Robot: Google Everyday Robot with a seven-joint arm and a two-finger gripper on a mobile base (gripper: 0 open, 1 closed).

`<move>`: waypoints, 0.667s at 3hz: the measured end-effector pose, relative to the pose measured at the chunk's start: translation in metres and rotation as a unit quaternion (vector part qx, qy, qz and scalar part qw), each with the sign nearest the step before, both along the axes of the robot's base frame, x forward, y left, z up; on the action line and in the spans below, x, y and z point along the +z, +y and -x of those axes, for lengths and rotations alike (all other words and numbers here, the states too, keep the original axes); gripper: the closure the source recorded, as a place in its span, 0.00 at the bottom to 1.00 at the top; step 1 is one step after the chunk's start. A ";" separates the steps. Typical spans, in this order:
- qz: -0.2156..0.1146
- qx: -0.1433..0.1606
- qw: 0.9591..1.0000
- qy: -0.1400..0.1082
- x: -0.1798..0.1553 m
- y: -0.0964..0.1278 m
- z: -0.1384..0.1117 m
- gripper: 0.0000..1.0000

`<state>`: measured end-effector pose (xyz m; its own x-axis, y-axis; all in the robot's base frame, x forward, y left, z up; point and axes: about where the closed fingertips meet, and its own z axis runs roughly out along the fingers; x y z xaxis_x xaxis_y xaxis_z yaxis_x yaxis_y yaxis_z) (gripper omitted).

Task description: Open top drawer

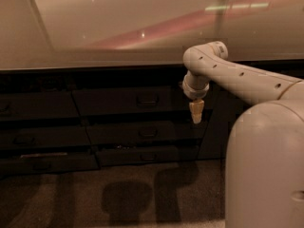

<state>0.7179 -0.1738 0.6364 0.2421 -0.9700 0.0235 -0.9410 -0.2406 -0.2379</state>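
Note:
The top drawer [118, 101] is the wide dark front in the middle column just under the counter, with a small loop handle [147, 99] at its centre. Its front sits flush with the neighbouring fronts. My gripper [196, 118] hangs from the cream arm [237, 77], pointing down, to the right of the handle and a little below it, in front of the drawer's right end. Its cream fingers are apart and hold nothing. It does not touch the handle.
A pale countertop [118, 27] overhangs the cabinet. Two lower drawers [142, 133] sit under the top one, and more drawers [33, 106] stand at the left. A dark cabinet door [218, 122] is behind the arm. My base [266, 165] fills the lower right.

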 end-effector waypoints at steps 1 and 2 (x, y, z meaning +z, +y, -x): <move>-0.001 -0.002 1.000 -0.001 0.000 -0.001 -0.003 0.00; -0.001 -0.002 1.000 -0.001 0.000 -0.001 -0.003 0.19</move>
<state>0.7211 -0.1746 0.6368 0.2373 -0.9712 0.0213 -0.9416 -0.2354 -0.2407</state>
